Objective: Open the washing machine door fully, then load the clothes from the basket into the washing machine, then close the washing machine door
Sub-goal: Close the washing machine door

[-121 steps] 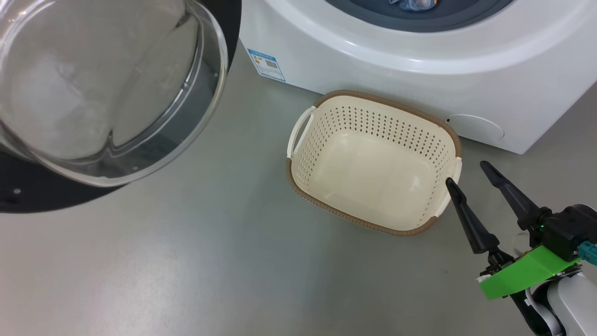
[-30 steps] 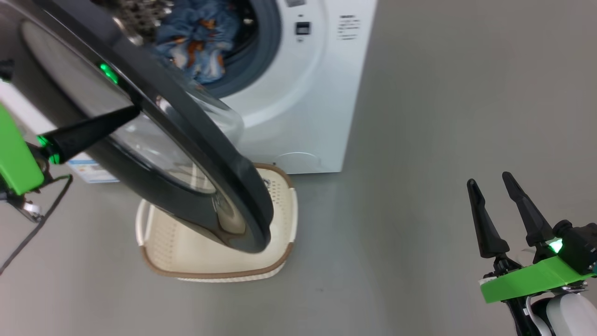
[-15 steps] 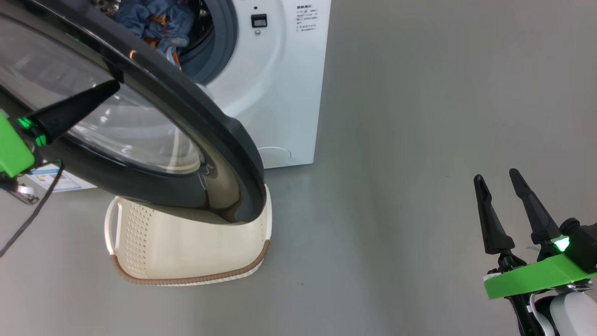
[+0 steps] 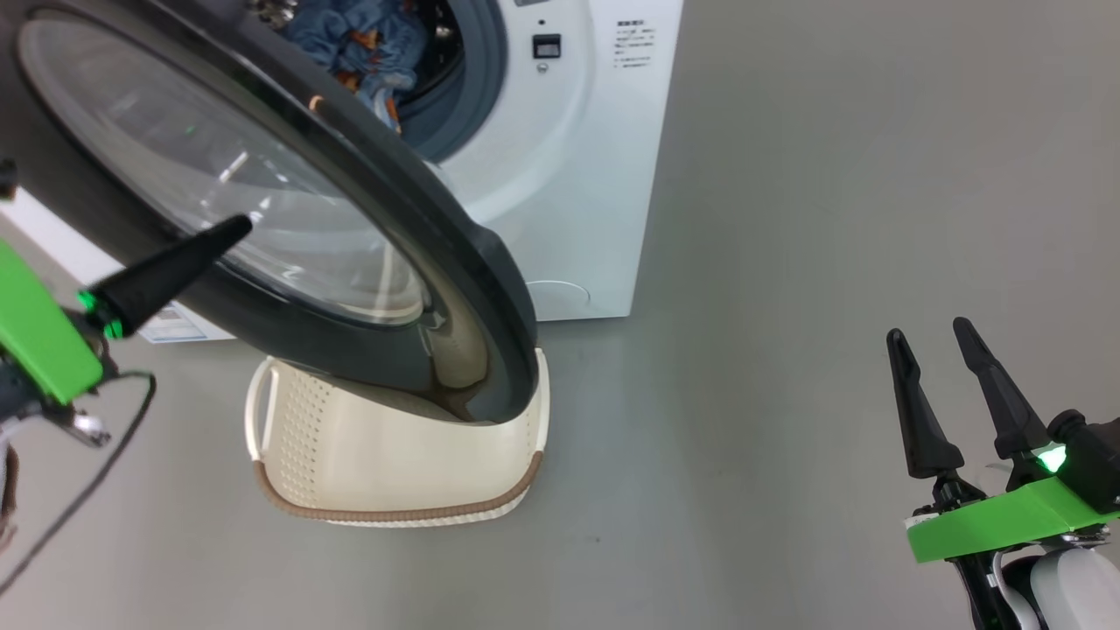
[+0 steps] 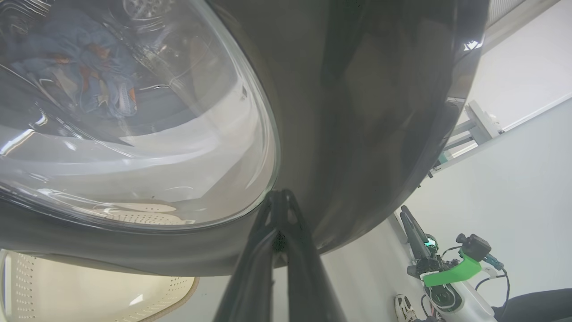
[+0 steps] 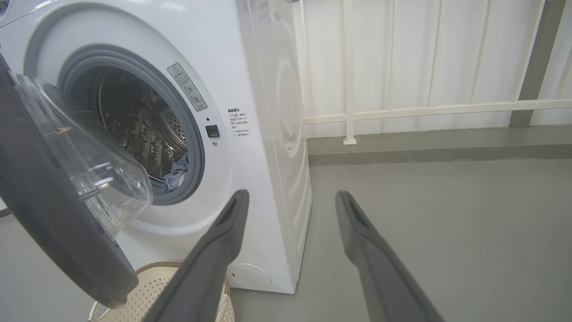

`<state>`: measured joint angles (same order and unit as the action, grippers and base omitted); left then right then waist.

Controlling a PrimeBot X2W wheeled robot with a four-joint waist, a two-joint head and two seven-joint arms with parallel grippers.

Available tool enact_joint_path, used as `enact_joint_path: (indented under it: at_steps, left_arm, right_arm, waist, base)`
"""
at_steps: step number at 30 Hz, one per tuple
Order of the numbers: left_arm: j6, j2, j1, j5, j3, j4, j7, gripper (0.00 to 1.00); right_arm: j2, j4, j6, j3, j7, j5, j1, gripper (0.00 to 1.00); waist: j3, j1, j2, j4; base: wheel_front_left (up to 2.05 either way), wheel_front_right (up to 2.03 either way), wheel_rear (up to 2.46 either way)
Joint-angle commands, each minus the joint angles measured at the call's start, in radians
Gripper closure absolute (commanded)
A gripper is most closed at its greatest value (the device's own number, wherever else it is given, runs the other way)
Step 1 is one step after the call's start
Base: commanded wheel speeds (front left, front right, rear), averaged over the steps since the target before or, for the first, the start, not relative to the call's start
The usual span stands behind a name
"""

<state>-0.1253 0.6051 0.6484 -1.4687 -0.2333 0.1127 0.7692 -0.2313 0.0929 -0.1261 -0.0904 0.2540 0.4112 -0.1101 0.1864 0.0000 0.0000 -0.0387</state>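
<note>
1. The washer (image 4: pixel 560 175) stands far left. Its door (image 4: pixel 477 289), wide open seconds ago, has been swung about halfway shut, so closing, the last step, is judged under way.
2. The basket (image 4: pixel 394 455) sits on the floor under the door. It was seen empty earlier, and the clothes (image 4: pixel 367 44) lie in the drum, so loading is judged done.
3. The left end effector (image 4: pixel 234 230) is pinched shut on nothing, its tip drawing back from the door's outer face. The right end effector (image 4: pixel 927 331) is held wide and idle, well apart at near right.
4. The basket's far part is covered by the door, and the latch cannot be made out.
</note>
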Motion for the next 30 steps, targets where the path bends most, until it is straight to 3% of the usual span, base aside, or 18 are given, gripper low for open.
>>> enact_joint_path:
  at_steps: [1, 2, 4, 14, 30]
  left_arm:
    - [-0.005, 0.06, -0.001, -0.004, 0.046, -0.029, -0.022, 0.6]
    - [-0.005, 0.061, -0.02, -0.007, 0.048, -0.031, -0.033, 0.48]
    - [-0.005, 0.063, -0.053, -0.01, 0.056, -0.032, -0.064, 0.0]
    - [-0.005, 0.047, -0.224, 0.01, 0.046, -0.032, -0.24, 0.0]
    - [-0.005, -0.017, -0.409, 0.089, -0.096, 0.081, -0.724, 0.0]
  right_arm:
    - [-0.019, -0.022, -0.005, -0.018, 0.008, -0.013, 0.012, 0.0]
    - [-0.019, -0.022, -0.005, -0.02, 0.008, -0.013, 0.013, 0.0]
    - [-0.019, -0.02, -0.005, -0.022, 0.008, -0.013, 0.014, 0.0]
    - [-0.022, -0.018, -0.005, -0.02, 0.008, -0.012, 0.029, 0.0]
    - [-0.024, -0.016, -0.005, -0.013, 0.008, -0.01, 0.051, 0.0]
  waist:
    - [-0.01, 0.0, 0.0, 0.015]
    - [-0.012, 0.0, 0.0, 0.017]
    - [-0.018, 0.0, 0.0, 0.023]
    - [-0.04, 0.0, 0.0, 0.039]
    - [-0.054, 0.0, 0.0, 0.074]
  base:
    - [0.0, 0.0, 0.0]
    - [0.0, 0.0, 0.0]
    - [0.0, 0.0, 0.0]
    - [0.0, 0.0, 0.0]
    - [0.0, 0.0, 0.0]
